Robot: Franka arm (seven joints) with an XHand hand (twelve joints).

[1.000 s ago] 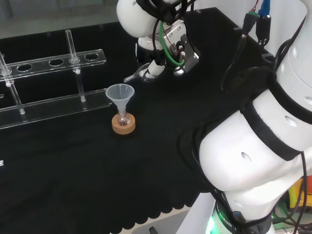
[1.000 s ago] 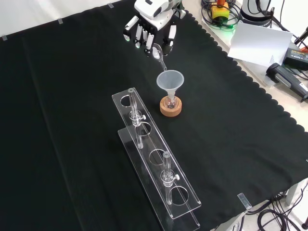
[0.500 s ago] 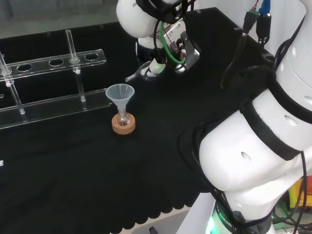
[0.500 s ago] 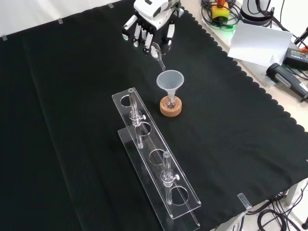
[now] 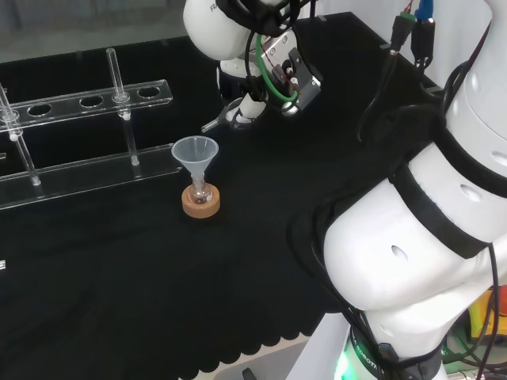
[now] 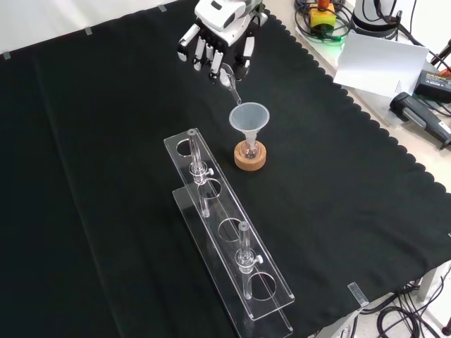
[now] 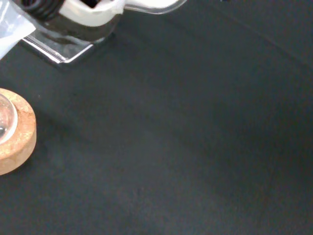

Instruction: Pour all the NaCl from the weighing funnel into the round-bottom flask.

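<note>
Black cloth over the worktop (image 6: 106,141), cables and gear past its scalloped edge at approx 2 o'clock in the front view. Clear rack (image 6: 229,243) w/ a few glass tubes toward 6 o'clock. Small round flask (image 6: 249,151) on cork ring (image 6: 250,159) near centre, wide plastic funnel (image 6: 249,117) seated in its neck, probably to catch the salt. Robot hand (image 6: 215,46) at 12 o'clock, fingers curled round weighing funnel (image 6: 229,77), spout angled down toward the funnel rim, just short of it. Likely lining up the pour; contents of weighing funnel too small to tell.
</note>
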